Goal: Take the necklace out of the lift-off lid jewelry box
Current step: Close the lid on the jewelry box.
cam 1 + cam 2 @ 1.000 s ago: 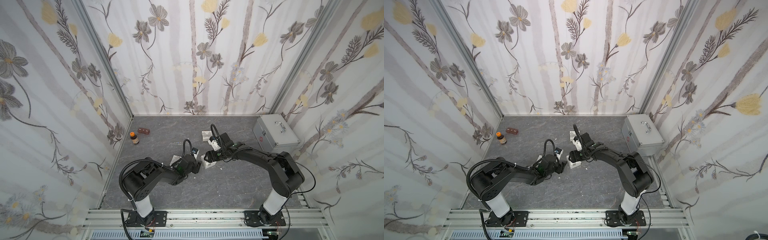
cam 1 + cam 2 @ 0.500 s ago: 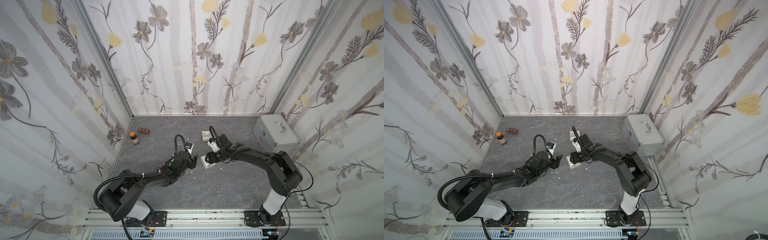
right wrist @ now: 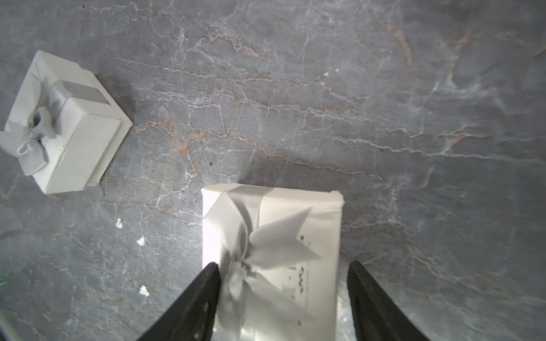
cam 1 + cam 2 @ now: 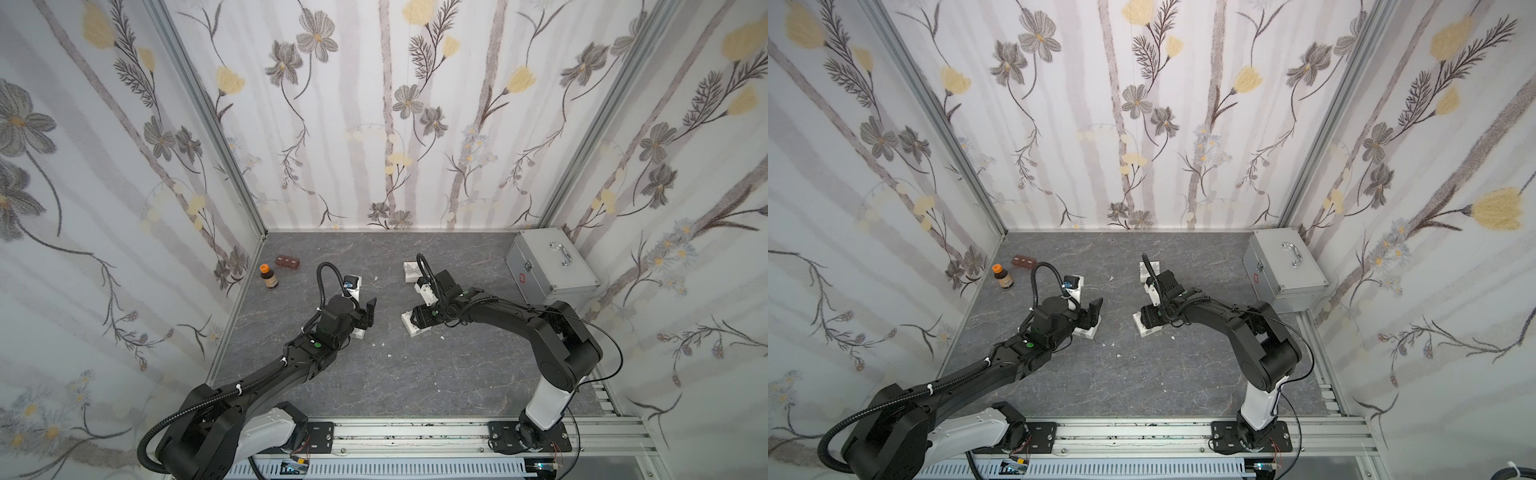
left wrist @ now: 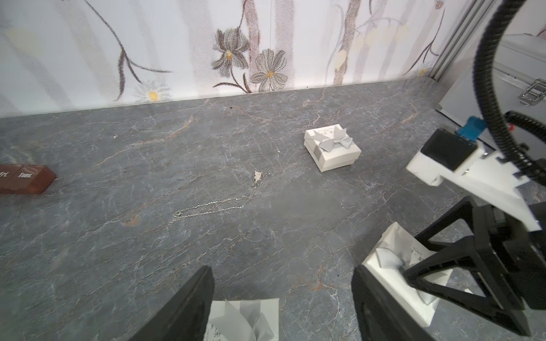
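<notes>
Top views: three small white cardboard boxes w/ grey ribbon bows on the grey marbled surface (image 4: 457, 374); far box (image 4: 411, 270) stands alone, right box (image 4: 409, 330) sits under the right arm (image 4: 498, 309), left box (image 4: 358, 333) under the left arm (image 4: 307, 353); chain too fine to see.

Left wrist: necklace (image 5: 215, 203), thin silver chain w/ pale pendant, lies loose on the surface left of the far box, outside every box; left fingers (image 5: 195, 295) spread wide, empty.

Right wrist: right fingers (image 3: 204, 295) open astride the right box, lid on.

Extraction looks done; prob. only pulling back remains.
</notes>
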Tool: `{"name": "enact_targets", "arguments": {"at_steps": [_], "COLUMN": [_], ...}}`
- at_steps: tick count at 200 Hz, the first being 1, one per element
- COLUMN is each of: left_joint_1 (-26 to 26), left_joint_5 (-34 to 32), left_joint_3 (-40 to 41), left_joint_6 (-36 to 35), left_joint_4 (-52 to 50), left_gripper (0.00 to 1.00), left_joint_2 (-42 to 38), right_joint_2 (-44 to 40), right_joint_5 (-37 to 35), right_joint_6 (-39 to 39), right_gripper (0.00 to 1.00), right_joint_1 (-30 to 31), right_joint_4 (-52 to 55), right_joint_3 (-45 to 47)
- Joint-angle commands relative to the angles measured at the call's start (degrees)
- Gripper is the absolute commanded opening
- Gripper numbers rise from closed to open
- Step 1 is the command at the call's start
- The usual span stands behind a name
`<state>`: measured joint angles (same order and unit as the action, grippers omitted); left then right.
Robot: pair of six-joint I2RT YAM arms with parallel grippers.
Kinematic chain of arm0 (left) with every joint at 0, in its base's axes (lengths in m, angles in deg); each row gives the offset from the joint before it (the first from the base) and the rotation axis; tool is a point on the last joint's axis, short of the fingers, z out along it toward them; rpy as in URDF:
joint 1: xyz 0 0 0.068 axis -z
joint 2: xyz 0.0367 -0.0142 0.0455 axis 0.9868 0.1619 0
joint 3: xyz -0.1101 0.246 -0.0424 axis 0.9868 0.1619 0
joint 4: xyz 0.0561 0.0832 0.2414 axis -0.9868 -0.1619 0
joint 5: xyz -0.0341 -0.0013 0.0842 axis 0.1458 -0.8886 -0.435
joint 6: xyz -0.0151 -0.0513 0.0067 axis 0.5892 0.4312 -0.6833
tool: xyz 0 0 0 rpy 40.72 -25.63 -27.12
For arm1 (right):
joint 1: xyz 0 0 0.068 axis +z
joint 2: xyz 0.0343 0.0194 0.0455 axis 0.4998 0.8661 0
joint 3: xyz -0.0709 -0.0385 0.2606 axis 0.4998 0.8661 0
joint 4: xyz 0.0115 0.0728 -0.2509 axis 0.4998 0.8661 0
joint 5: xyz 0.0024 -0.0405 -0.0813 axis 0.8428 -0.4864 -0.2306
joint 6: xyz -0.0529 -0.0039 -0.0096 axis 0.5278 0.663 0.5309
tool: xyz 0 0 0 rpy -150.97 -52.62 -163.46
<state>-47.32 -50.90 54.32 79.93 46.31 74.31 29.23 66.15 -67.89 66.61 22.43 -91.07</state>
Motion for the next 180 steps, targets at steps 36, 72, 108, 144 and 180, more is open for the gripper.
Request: {"name": "enact_targets", "arguments": {"at_steps": [36,72,108,144,180], "left_joint_1": [-3.3,-5.7,-8.4,-10.8,-12.8], "left_joint_5": [1.9,2.1,2.4,2.4,2.4], "left_joint_3": [-0.6,-0.5,-0.6,-0.6,-0.7], "left_joint_6": [1.7,1.2,1.5,2.0,1.7], "left_joint_4": [-3.7,-6.0,-9.1,-11.0,-12.6], "left_gripper": [0.76,0.76,0.77,0.79,0.8], "left_joint_2": [-2.6,-4.7,-6.8,-8.9,-10.6], "right_joint_2": [-1.3,0.2,2.2,5.0,5.3], "right_joint_5": [-7.7,-7.2,-8.2,-12.5,-13.9], "right_joint_6": [2.0,1.5,1.7,2.2,2.1], "right_gripper": [0.59,0.53,0.48,0.46,0.45], "right_joint_1": [2.3,3.5,4.6,5.6,6.0], "right_joint_4": [4.5,4.4,5.3,8.2,9.0], "right_joint_3": [-3.5,-4.1,-5.2,-6.8,-6.5]}}
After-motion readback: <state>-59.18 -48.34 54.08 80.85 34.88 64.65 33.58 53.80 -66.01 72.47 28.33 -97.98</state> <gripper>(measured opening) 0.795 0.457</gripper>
